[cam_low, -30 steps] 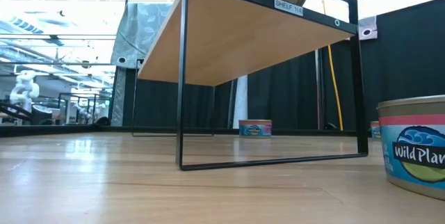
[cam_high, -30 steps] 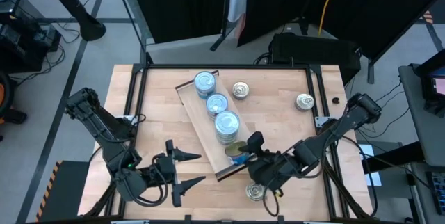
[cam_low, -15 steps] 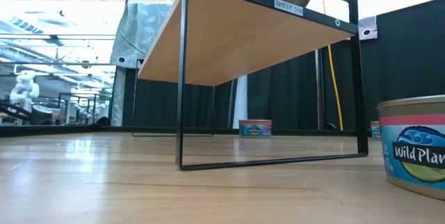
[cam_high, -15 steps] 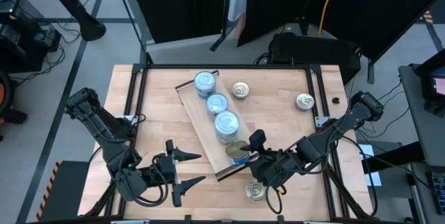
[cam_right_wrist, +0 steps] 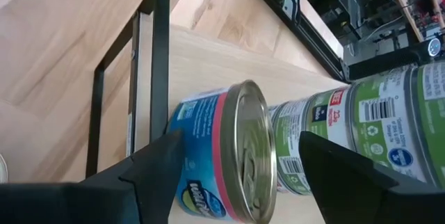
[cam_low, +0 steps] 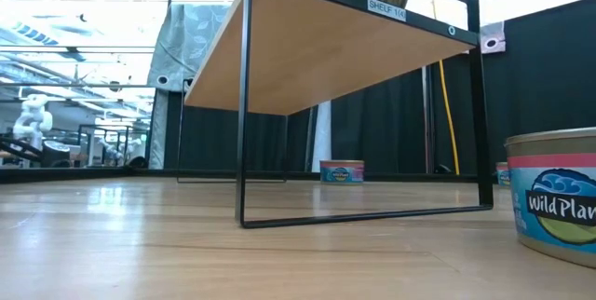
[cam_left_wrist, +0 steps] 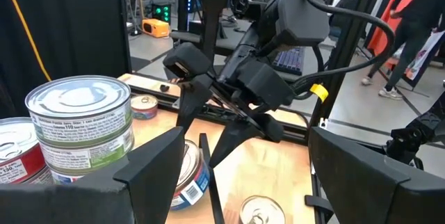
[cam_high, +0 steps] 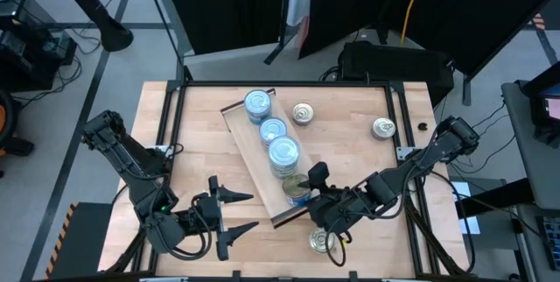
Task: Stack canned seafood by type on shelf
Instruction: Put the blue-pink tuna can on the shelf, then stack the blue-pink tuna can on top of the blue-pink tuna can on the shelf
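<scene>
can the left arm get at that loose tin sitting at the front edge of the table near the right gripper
Probably, though awkwardly. The left gripper waits open at the table's front, and bare wood lies between it and the loose tin. But the right gripper hovers close beside that tin at the shelf.

Even overhead light is falling on my tabletop, casting only soft shadows beneath my arms. From table height, the room's bright ceiling is washing out to white while a near tin is looming large and slightly soft. My wrist cameras are rendering my own fingers as dark, blurred shapes against sharper backgrounds.
</scene>
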`<action>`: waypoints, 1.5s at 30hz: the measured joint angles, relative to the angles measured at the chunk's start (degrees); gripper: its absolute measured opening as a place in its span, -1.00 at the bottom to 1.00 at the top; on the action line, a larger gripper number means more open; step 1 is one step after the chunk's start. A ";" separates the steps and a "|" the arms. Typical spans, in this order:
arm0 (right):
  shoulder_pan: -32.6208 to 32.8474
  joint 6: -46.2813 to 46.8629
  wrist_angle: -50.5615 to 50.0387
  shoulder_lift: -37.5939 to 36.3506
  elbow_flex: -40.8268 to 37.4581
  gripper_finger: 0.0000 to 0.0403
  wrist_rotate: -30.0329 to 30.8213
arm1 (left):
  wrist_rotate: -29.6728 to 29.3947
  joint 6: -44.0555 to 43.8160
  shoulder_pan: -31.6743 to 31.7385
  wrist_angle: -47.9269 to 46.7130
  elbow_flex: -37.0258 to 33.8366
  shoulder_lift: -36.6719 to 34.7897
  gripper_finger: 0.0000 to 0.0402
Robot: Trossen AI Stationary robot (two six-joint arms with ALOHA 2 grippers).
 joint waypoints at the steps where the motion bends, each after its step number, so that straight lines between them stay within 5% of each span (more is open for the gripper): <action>1: 0.02 -0.08 0.27 0.00 0.00 0.36 0.01 | 0.00 0.02 0.00 -0.01 0.00 0.00 0.52; 35: -2.12 1.11 1.67 1.66 0.00 0.36 -0.53 | 0.00 1.27 0.00 0.04 0.00 0.00 0.52; 45: 1.87 2.88 1.04 -2.36 0.71 0.36 4.45 | 0.00 1.27 0.00 0.02 0.00 0.00 0.52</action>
